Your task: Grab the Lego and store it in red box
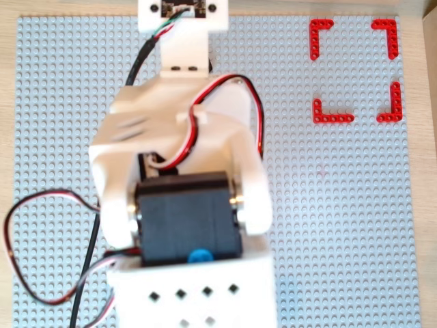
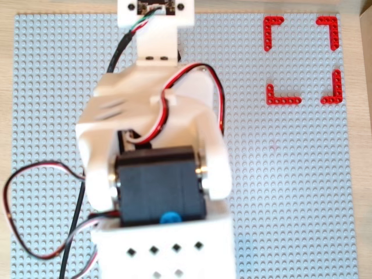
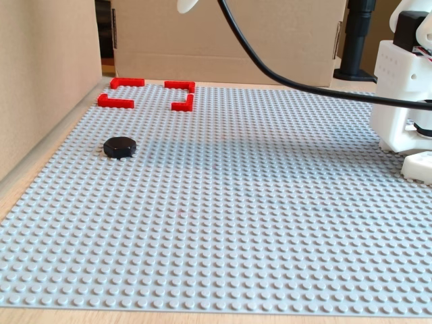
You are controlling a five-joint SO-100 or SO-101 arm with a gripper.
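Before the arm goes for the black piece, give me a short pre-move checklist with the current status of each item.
1. Black piece located and lying flat on the grey baseplate: ok in the fixed view; not visible in either overhead view.
2. Red box empty, all four corner pieces in place: ok.
3. Black piece outside the red box, still to be moved: ok; it sits apart, nearer the camera in the fixed view.
4. Baseplate between black piece and red box free of obstacles: ok.
5. Gripper open and ready: cannot tell; no view shows the fingers.
6. Black cable clear of the black piece: ok, it hangs above the baseplate.
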